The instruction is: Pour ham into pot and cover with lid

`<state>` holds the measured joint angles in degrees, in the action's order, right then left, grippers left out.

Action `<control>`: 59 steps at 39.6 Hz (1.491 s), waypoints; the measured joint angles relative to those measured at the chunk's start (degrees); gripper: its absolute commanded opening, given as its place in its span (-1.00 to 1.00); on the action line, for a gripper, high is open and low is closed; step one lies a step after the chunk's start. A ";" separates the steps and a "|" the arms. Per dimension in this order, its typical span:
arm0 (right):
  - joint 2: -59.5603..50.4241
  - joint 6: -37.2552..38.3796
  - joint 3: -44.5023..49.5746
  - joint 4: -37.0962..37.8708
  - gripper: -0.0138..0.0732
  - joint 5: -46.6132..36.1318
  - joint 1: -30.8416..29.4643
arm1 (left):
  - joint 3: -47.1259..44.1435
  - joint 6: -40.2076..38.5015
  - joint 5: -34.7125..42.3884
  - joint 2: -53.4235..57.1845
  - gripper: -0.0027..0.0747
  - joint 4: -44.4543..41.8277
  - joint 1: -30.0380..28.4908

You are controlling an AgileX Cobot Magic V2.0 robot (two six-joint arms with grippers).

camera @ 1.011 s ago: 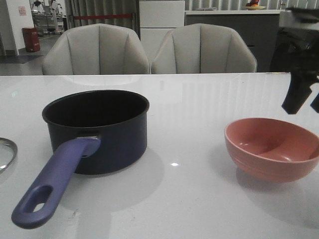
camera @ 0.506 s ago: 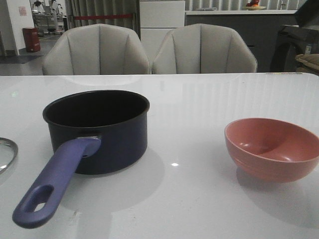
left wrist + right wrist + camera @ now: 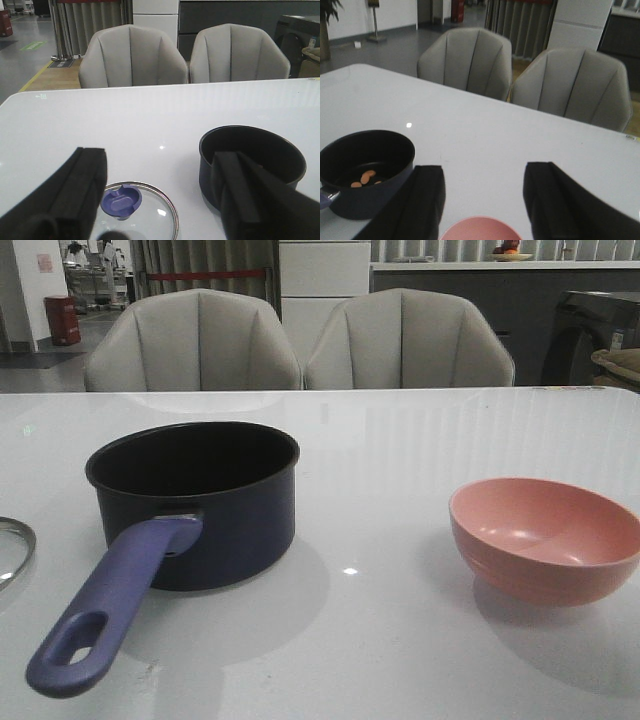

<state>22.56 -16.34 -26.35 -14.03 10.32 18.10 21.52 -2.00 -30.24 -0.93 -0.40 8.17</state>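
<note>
The dark navy pot (image 3: 215, 515) stands left of centre on the table, its purple-blue handle (image 3: 110, 610) pointing toward the camera. In the right wrist view, small orange ham (image 3: 366, 177) pieces lie on the bottom of the pot (image 3: 367, 197). The glass lid (image 3: 155, 215) with its purple-blue knob (image 3: 121, 201) lies flat on the table to the left of the pot (image 3: 250, 145); only its rim (image 3: 30, 540) shows in the front view. My left gripper (image 3: 159, 157) hovers open above the lid. My right gripper (image 3: 485, 172) is open above the pink bowl (image 3: 480, 230). Neither gripper appears in the front view.
The pink bowl (image 3: 545, 540) stands at the right of the table with nothing visible inside it. Two grey chairs (image 3: 300, 340) stand behind the table's far edge. White tabletop (image 3: 380, 460) lies between pot and bowl.
One second ago my right arm was dark at the right edge of the front view above the bowl; it has since left that view. Pot, lid and bowl have not moved.
</note>
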 measured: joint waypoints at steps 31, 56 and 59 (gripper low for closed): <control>-13.56 0.00 16.42 -2.25 0.25 0.64 0.14 | 0.00 0.00 0.00 0.00 0.31 0.00 0.00; -13.56 0.00 16.42 -2.38 -0.37 -2.27 0.14 | 0.00 0.00 0.00 0.00 0.31 0.00 0.00; -13.56 0.00 16.42 -2.38 -0.37 -2.27 0.14 | 0.00 0.00 0.00 0.00 0.31 0.00 0.00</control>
<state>9.00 -16.34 -9.93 -16.41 8.05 18.24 21.52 -2.00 -30.24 -0.93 -0.40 8.17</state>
